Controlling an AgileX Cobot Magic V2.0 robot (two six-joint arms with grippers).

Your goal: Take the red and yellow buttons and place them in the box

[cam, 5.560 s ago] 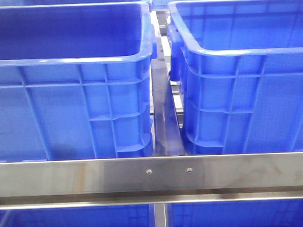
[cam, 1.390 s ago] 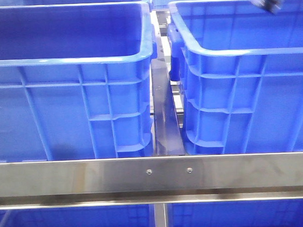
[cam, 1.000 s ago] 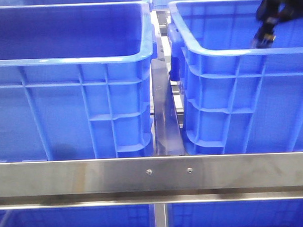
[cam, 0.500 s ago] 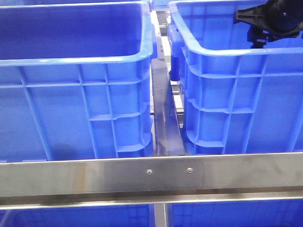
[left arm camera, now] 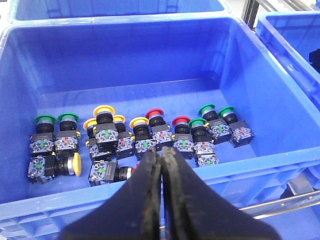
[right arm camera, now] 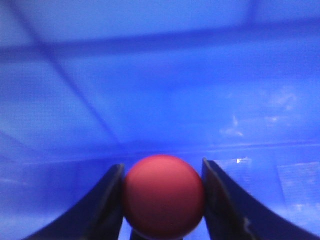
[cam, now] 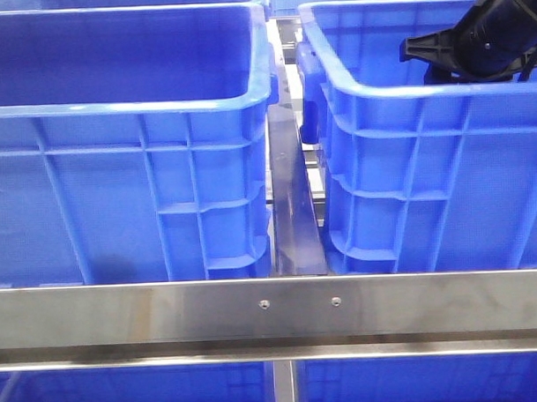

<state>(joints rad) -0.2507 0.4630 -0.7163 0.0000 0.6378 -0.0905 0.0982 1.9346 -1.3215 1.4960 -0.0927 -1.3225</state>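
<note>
right gripper is clamped on a round red push button, hanging inside the right-hand blue plastic crate. i'd call this the drop-off step; next i'd just open up. left gripper is closed and empty above the button stock.

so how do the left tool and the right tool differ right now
The left tool is shut with nothing between its fingers; the right tool is shut on a red button. The left tool hangs above the blue bin holding many buttons; the right tool is over the right-hand bin, whose inside looks bare in its wrist view. Both have dark fingers.
</note>
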